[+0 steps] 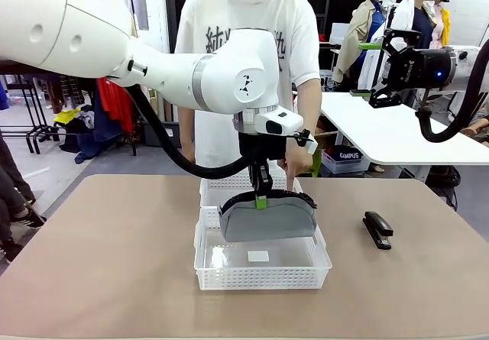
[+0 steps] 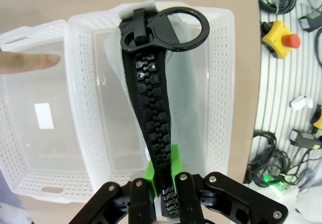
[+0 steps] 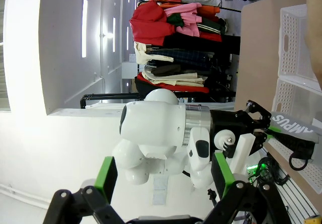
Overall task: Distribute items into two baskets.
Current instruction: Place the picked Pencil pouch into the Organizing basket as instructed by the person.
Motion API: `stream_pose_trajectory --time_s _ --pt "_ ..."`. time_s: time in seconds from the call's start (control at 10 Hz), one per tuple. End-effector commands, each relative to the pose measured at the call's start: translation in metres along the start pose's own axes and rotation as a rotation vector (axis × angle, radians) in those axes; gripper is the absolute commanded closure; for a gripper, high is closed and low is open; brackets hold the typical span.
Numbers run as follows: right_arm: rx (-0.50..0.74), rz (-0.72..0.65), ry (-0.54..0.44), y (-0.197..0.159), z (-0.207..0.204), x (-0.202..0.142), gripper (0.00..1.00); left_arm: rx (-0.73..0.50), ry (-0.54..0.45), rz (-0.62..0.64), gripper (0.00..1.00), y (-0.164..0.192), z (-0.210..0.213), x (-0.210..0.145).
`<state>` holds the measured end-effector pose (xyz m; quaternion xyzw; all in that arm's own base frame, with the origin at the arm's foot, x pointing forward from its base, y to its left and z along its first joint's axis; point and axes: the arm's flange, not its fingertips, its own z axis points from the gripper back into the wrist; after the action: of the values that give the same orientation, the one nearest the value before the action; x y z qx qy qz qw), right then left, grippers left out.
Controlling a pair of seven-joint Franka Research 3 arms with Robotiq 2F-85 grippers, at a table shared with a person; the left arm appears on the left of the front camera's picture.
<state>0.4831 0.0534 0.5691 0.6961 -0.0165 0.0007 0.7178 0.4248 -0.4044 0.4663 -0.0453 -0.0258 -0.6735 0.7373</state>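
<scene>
Across the tan desk point(image 1: 114, 263) a person point(image 1: 244, 19) is standing, with clothes point(image 1: 114, 99) hanging behind. I am clenching my left pincer point(image 1: 262, 195) on the pouch point(image 1: 267, 219), pinching the black zipper point(image 2: 153, 118) ridge along its top between the green pads. The pouch is hanging over the near basket point(image 1: 260, 279) with its bottom still above the rim. The person's finger point(image 2: 30, 61) is pointing at the far basket point(image 1: 214, 191), which is sitting just behind. The pouch is looking soft and light, drooping at both ends from this one pinch, so I am judging the firmer zipper strip near its middle to be the surest hold, since loose fabric would bunch and slide. The stapler point(image 1: 377, 229) is lying on the desk well apart from the baskets, not yet in either. It is looking small, hard and smooth, so I am expecting it to need a grip across its narrow sides at mid-length. My right pincer point(image 1: 367, 69) is hanging high at the right, released, with nothing between its fingers.
</scene>
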Motion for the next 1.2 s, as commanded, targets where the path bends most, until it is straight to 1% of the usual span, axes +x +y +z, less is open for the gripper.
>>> stream_pose_trajectory --time_s 0.0,0.1,0.4,0.6,0.9,1.1 --pt "-0.001 0.003 -0.003 0.002 0.001 0.000 0.00 0.078 0.019 -0.002 1.00 -0.003 -0.003 -0.001" --pt "-0.001 0.003 -0.003 0.002 0.001 0.000 0.00 0.071 0.005 0.010 1.00 0.004 -0.012 -0.006" --pt "-0.001 0.003 -0.003 0.002 0.001 0.000 0.00 0.072 -0.009 0.013 1.00 0.009 -0.033 -0.015" --pt "-0.001 0.003 -0.003 0.002 0.001 0.000 0.00 0.050 0.003 0.026 1.00 0.013 -0.046 -0.022" --pt "-0.001 0.003 -0.003 0.002 0.001 0.000 0.00 0.044 0.026 0.027 1.00 0.019 -0.064 -0.025" --pt "-0.001 0.003 -0.003 0.002 0.001 0.000 0.00 0.019 0.024 0.018 1.00 0.021 -0.074 -0.024"
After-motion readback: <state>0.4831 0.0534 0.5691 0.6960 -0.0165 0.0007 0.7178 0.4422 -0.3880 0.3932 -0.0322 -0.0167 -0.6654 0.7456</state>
